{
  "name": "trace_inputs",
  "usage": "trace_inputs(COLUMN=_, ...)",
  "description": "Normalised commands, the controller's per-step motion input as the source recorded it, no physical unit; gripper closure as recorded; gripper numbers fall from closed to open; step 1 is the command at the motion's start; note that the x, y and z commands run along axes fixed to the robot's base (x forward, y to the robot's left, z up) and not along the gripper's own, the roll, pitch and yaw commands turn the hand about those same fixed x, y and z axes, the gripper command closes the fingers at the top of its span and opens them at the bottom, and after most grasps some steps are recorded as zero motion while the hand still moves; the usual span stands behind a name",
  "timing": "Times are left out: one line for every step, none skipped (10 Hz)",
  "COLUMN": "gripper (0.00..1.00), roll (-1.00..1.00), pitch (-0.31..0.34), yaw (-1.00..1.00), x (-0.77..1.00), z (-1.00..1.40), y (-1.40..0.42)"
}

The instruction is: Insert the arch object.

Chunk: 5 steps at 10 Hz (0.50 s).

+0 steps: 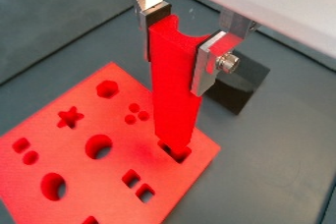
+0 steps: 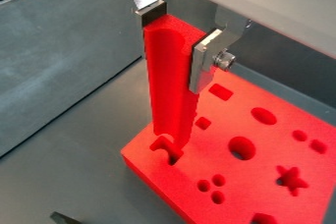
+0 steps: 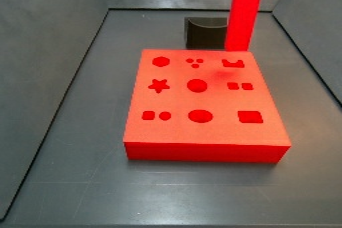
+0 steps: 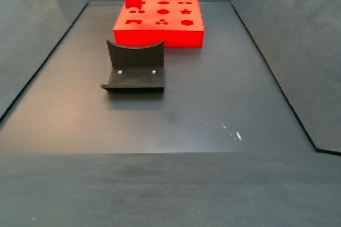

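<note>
I am holding the bar [image 1: 174,85] upright, my gripper [image 1: 184,27] clamped on its upper part, one silver finger [image 1: 210,61] pressed flat against its side in both wrist views. I am at the insertion step: the bar's lower end is standing right above an arch-shaped hole [image 1: 175,152] near a corner of the board [image 1: 79,159]. In a wrist view [image 2: 163,147] the tip seems to be still just above that opening, not yet in it. In a side view the bar [image 3: 245,10] is rising out of frame above the board's far edge [image 3: 207,107], with the dark fixture [image 3: 206,30] just behind it.

Next, I judge, I need a straight push down while keeping the bar vertical and its end lined up with the hole's outline; any tilt or twist could jam it on the rim. Only once it is seated should I be letting go.

The bar is bright red, long, slim and smooth, with an arch-shaped cross-section, matching the board's colour closely.
</note>
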Motion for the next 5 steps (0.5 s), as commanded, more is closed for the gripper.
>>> trace_inputs(gripper=1.00, roll=0.02, pitch=0.000, yaw=0.00, x=0.16, z=-0.43, y=0.07)
trace_inputs(gripper=1.00, roll=0.00, pitch=0.000, yaw=0.00, x=0.15, z=-0.36, y=0.08)
trace_inputs(gripper=1.00, roll=0.00, pitch=0.000, yaw=0.00, x=0.00, z=-0.29, y=0.05)
trace_inputs(gripper=1.00, roll=0.01, pitch=0.000, yaw=0.00, x=-0.04, z=-0.19, y=0.00)
trace_inputs(gripper=1.00, roll=0.06, pitch=0.000, yaw=0.03, x=0.05, z=-0.22, y=0.00)
